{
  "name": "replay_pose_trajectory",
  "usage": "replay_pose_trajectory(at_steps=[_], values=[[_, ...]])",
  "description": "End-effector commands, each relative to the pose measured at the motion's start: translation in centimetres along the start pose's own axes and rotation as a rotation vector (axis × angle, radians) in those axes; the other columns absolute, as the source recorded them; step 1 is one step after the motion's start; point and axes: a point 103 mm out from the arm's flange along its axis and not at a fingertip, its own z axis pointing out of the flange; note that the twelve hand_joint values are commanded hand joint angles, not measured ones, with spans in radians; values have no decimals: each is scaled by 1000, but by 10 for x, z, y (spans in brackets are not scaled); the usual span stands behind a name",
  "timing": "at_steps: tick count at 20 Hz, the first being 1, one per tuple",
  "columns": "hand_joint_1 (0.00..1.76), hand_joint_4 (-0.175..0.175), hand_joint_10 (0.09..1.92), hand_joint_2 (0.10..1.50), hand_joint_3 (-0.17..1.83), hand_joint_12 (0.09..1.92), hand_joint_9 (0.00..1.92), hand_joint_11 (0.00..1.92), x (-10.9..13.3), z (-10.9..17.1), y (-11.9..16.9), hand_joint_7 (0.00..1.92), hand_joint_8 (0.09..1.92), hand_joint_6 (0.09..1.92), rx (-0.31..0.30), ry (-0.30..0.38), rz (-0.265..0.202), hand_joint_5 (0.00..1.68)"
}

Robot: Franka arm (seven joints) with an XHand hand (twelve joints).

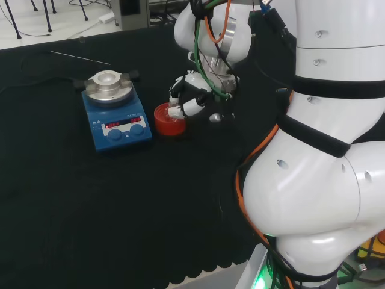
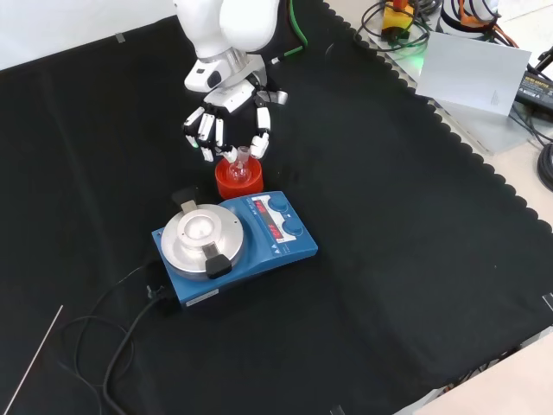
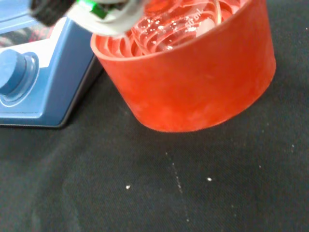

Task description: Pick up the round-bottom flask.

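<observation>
Currently: round-bottom flask (image 2: 239, 166), clear glass, seated in red ribbed stand (image 2: 238, 180) on black cloth (image 2: 415, 259), neck up. Hand (image 2: 226, 121) directly above flask, fingers pointing down around neck, spread; contact with glass cannot be told. Blue stirrer plate (image 2: 233, 240) just beside stand.

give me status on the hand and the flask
Black and white hand open, fingers around flask neck. Clear glass round-bottom flask seated in red ribbed stand. Blue hotplate adjacent.
</observation>
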Motion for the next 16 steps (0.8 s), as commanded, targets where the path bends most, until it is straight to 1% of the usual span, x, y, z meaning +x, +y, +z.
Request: replay_pose_trajectory(at_steps=[1, 4, 7, 12, 16], values=[[1045, 165, 861, 939, 191, 1491, 633, 73, 4, -2, 2, 592, 718, 785, -9, 0, -9, 1108], [1056, 175, 861, 974, 136, 1491, 639, 76, 6, -4, 3, 599, 719, 786, -16, -1, -13, 1118], [1058, 175, 862, 979, 126, 1491, 643, 80, 8, -6, 5, 606, 721, 786, -20, -4, -17, 1120], [1058, 175, 862, 981, 121, 1490, 647, 84, 10, -3, 7, 612, 722, 785, -9, -2, -21, 1120], [1058, 175, 862, 983, 118, 1489, 648, 85, 11, -5, 8, 618, 724, 784, -16, -6, -23, 1121]])
